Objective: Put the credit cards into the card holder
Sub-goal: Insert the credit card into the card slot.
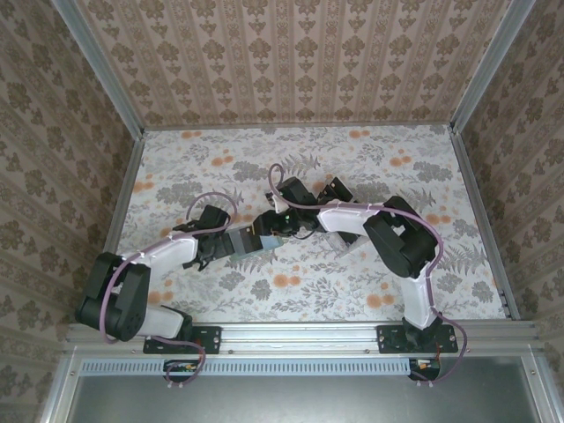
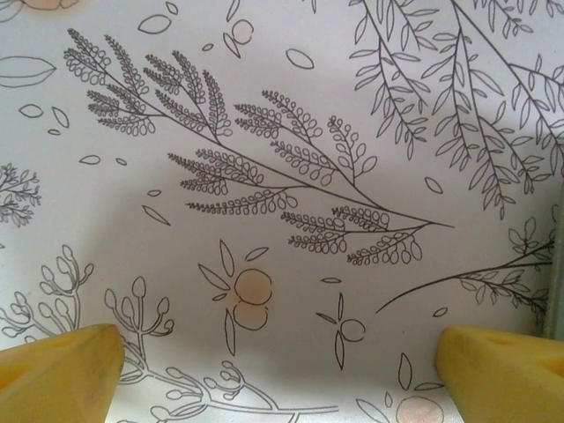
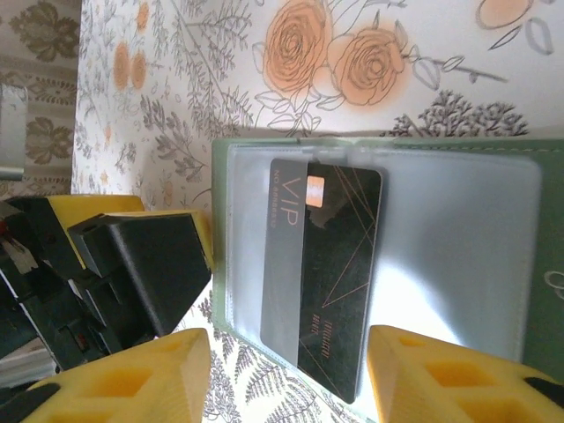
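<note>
Jaws gape empty on left gripper (image 2: 278, 335) and right gripper (image 3: 286, 344), a credit card (image 3: 339, 264) partly inside the card holder (image 3: 458, 247).

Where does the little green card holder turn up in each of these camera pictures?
Top external: the card holder at the table's centre.
Left wrist: probably the thin grey-green strip at the right edge.
Right wrist: open across the middle, a dark card in its clear sleeve.
Shared landmark: the flowered table cover.

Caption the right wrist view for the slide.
Dark VIP card on the open green card holder, one edge under its clear sleeve, yellow-tipped jaws apart on either side.
</note>
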You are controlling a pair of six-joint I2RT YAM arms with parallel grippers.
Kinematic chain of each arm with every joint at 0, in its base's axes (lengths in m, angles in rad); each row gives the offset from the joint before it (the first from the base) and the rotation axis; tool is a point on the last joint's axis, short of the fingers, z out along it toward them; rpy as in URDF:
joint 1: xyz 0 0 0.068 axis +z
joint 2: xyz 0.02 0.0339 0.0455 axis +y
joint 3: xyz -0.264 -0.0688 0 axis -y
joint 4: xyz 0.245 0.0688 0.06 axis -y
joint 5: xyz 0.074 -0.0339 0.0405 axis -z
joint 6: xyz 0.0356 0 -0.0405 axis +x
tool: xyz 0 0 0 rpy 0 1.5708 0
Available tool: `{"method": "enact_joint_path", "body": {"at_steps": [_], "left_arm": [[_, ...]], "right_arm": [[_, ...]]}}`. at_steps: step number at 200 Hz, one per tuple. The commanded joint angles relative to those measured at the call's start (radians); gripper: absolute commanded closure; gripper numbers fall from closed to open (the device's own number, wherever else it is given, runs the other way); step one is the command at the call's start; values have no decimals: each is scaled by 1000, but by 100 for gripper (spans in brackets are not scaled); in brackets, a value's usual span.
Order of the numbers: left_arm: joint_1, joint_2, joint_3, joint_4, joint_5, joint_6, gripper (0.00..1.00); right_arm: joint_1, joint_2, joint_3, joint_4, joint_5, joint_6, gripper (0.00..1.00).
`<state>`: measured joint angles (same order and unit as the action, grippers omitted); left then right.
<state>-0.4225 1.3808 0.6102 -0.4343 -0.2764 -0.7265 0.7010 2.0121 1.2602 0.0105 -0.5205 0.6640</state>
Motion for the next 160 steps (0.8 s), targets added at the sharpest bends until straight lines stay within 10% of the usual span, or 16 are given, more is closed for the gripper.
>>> {"method": "enact_joint_path", "body": {"at_steps": [1,49,160], "left_arm": [[14,28,20,69,6,32,0],[27,42,22,93,21,50,0],[35,63,22,110,36,53,0]], "right_arm": [[-4,-29,56,-136,78,-72,58],[7,28,142,-250,140,-132,85],[35,154,245,-301,134,-150,91]]}}
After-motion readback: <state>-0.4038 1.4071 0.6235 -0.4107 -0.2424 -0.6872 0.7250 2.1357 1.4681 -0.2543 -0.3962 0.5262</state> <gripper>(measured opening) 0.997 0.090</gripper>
